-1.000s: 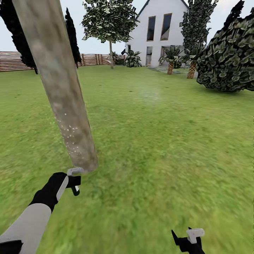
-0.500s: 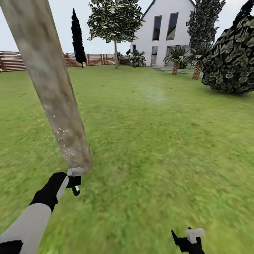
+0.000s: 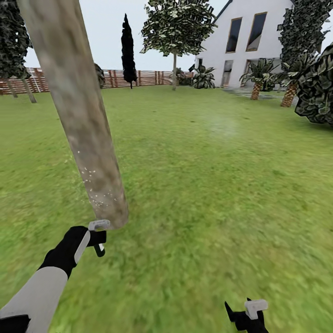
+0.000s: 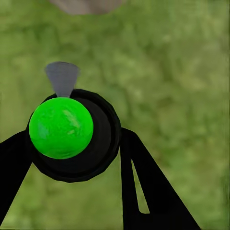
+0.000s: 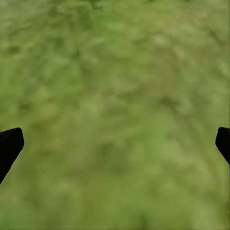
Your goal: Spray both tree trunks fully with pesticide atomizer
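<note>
Left gripper [image 3: 98, 238] of mine sits low at the foot of the tree trunk [image 3: 81, 111], and from the left wrist view I see its two black fingers [image 4: 143, 187] closed around the pesticide atomizer [image 4: 72, 134], a round black body with a bright green ball on top and a small grey nozzle pointing out toward the trunk. From the head view I can only make out the left gripper's pale tip just at the base of the trunk, nearly touching it. That trunk is thick, grey-brown with dull green mottling, and it leans up and away to the top left of my head view. Whitish specks of pesticide [image 3: 99, 187] dot its lower part, just above the ground; higher up the bark looks bare. My right gripper [image 3: 247, 314] hangs low at the bottom edge of the head view, well apart from the trunk, and in the right wrist view its two dark fingertips [image 5: 9, 143] stand wide apart with nothing between them but the floor [image 3: 208, 185]. Further off I see a second tree [image 3: 175, 32] near the wooden fence [image 3: 138, 77], a white house [image 3: 249, 37] behind it, short palms [image 3: 256, 78] and a dark bush [image 3: 317, 88] at the right.
</note>
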### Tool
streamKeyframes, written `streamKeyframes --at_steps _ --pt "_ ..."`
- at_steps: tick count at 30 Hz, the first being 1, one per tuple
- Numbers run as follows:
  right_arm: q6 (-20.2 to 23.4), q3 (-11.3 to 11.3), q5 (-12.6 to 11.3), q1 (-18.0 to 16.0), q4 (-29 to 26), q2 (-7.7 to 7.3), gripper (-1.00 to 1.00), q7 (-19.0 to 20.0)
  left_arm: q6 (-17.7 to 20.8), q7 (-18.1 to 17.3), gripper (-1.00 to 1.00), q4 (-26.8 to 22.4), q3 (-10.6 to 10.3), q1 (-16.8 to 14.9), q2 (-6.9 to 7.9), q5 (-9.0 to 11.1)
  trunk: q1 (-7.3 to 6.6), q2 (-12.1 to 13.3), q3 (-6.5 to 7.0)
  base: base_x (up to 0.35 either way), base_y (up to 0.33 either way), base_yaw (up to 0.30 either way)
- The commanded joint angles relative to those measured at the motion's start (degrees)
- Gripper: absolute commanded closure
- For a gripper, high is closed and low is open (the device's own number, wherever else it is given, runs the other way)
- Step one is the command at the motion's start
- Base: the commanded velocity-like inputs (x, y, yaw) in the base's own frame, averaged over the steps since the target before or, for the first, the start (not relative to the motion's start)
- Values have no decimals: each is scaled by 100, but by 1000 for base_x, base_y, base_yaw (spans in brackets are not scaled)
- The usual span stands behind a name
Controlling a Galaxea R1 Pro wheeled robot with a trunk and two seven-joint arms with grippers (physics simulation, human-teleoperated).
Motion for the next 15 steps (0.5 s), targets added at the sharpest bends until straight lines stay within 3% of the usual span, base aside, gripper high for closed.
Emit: streamKeyframes --at_steps 1,6,15 --pt "0 0 0 0 0 1 -100 0 0 -5 100 0 0 -1 0 0 0 0 0 173 -244 278" --pt "0 0 -3 0 -5 -3 -100 0 0 -5 100 1 -7 0 0 0 0 0 0 164 -245 216" --pt "0 0 -7 0 -9 -4 -100 0 0 -3 100 0 -9 1 -5 0 0 0 0 22 -270 6"
